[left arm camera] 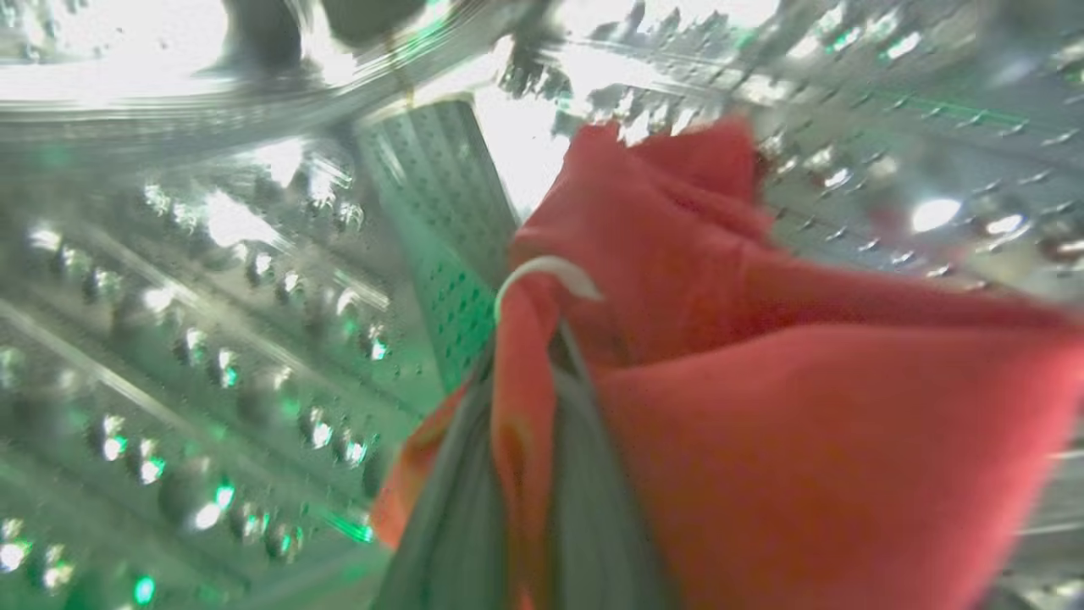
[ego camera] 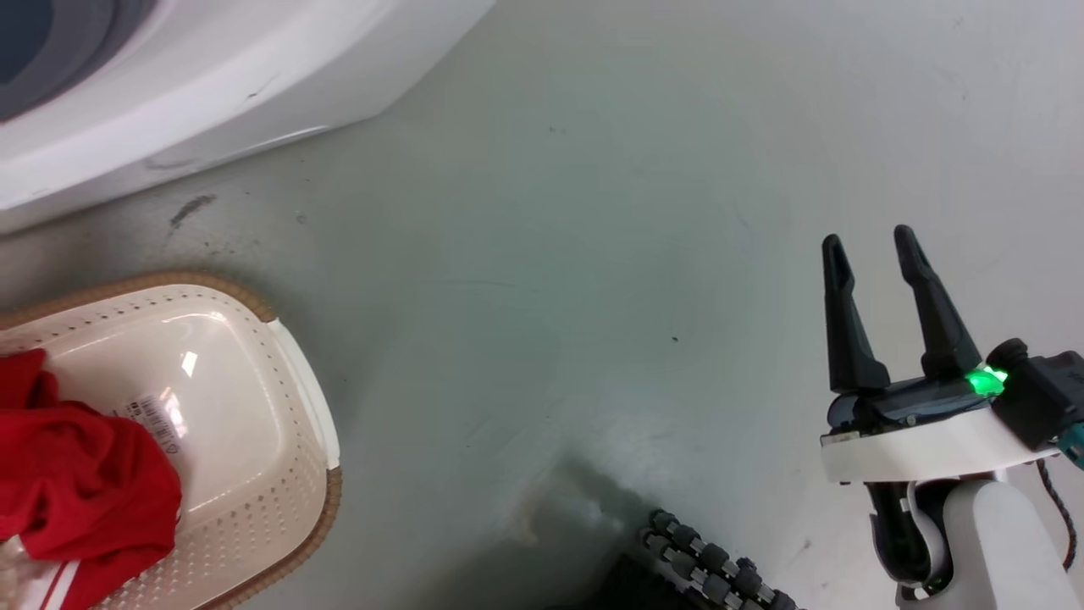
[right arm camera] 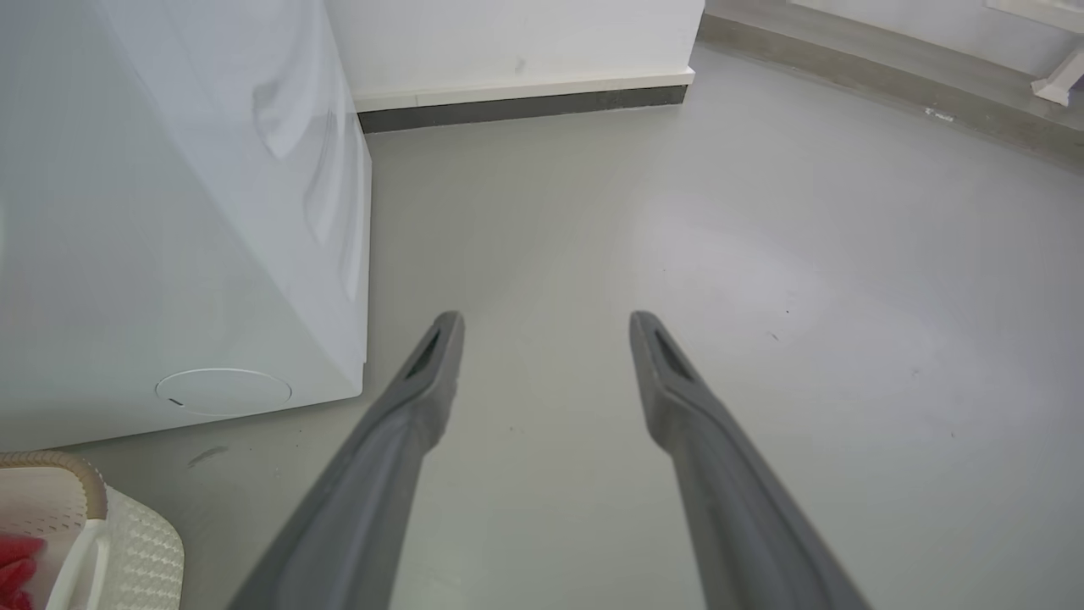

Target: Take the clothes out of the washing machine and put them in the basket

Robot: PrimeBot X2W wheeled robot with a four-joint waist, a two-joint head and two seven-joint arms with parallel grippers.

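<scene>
In the left wrist view, my left gripper (left arm camera: 529, 347) is inside the washing machine's perforated steel drum (left arm camera: 212, 296). It is shut on a fold of a red garment (left arm camera: 762, 407) with a white trim loop; the fabric covers the right half of that view. A second red garment (ego camera: 76, 483) lies at the left end of the cream basket (ego camera: 288, 398), which stands on the floor in front of the white washing machine (ego camera: 169, 93). Well to the right, my right gripper (ego camera: 870, 240) hangs open over bare floor, holding nothing.
The right wrist view looks past the open right gripper (right arm camera: 546, 322) along the grey floor (right arm camera: 762, 296) to a wall with dark skirting (right arm camera: 525, 102). The washer's side (right arm camera: 169, 212) and a basket corner (right arm camera: 127, 542) sit at its left. My base's roller wheel (ego camera: 711, 563) is at the bottom of the head view.
</scene>
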